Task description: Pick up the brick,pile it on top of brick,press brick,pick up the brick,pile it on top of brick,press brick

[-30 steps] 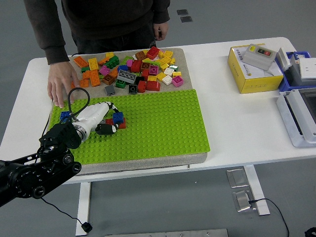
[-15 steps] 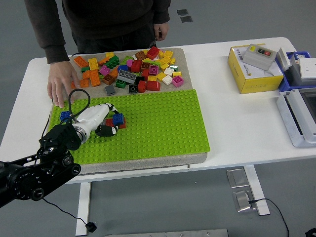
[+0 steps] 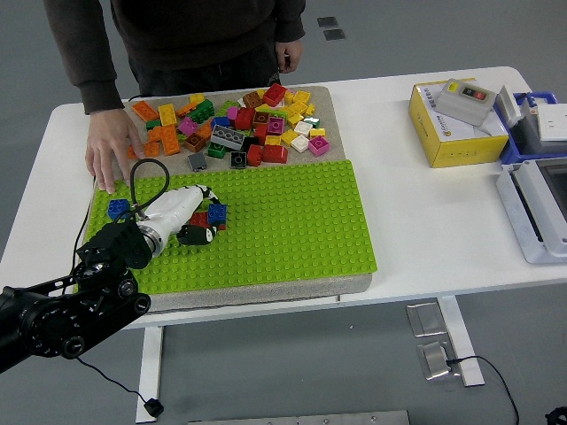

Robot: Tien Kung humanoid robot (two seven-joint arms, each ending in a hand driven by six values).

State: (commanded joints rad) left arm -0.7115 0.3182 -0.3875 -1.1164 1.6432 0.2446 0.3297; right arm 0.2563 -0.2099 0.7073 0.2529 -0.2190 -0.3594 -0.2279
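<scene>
My left hand [image 3: 197, 221], white with black fingertips, lies over the left part of the green baseplate [image 3: 283, 221]. Its fingers [image 3: 196, 235] curl over a small stack of a blue brick [image 3: 217, 212] and a red brick [image 3: 200, 220] standing on the plate. Whether the fingers grip the stack or only rest on it cannot be told. Another blue brick [image 3: 117, 209] sits on the plate's left edge. A pile of loose coloured bricks [image 3: 239, 124] lies on the grey mat behind the plate.
A person stands at the far side, one hand [image 3: 108, 150] flat on the table by the plate's far left corner. A yellow box [image 3: 456, 124] with a grey button unit stands at the right. Blue and grey trays [image 3: 536, 177] sit at the right edge.
My left hand has shifted slightly right over the blue and red bricks. The person's hand has stayed put.
</scene>
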